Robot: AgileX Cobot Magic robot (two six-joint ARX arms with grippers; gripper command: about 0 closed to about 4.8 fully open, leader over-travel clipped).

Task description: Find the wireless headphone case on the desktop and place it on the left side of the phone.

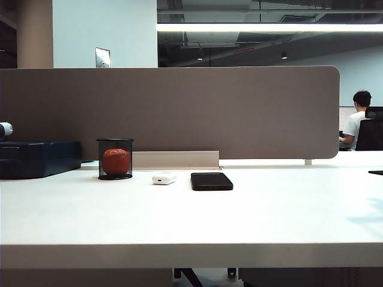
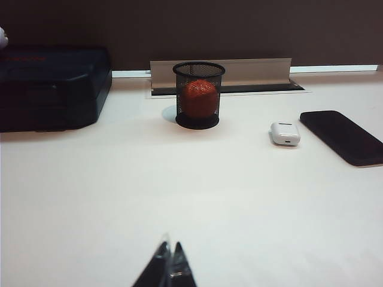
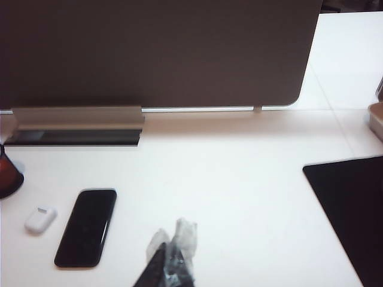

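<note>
Both grippers hang over the white worktop (image 1: 191, 221) with nothing in them. Right gripper (image 3: 170, 263) has its fingers pressed together, raised above the surface; ahead of it and off to one side lies the black phone (image 3: 87, 227), flat, with the white wireless headphone case (image 3: 40, 219) just beyond the phone's far long edge, close by but apart from it. Left gripper (image 2: 169, 263) likewise shows its fingers meeting at the tips, low over bare worktop; well ahead of it stands a black mesh cup (image 2: 198, 95) holding an orange ball (image 2: 198, 98), and the case lies between that cup and the phone. Neither gripper shows in the exterior view
</note>
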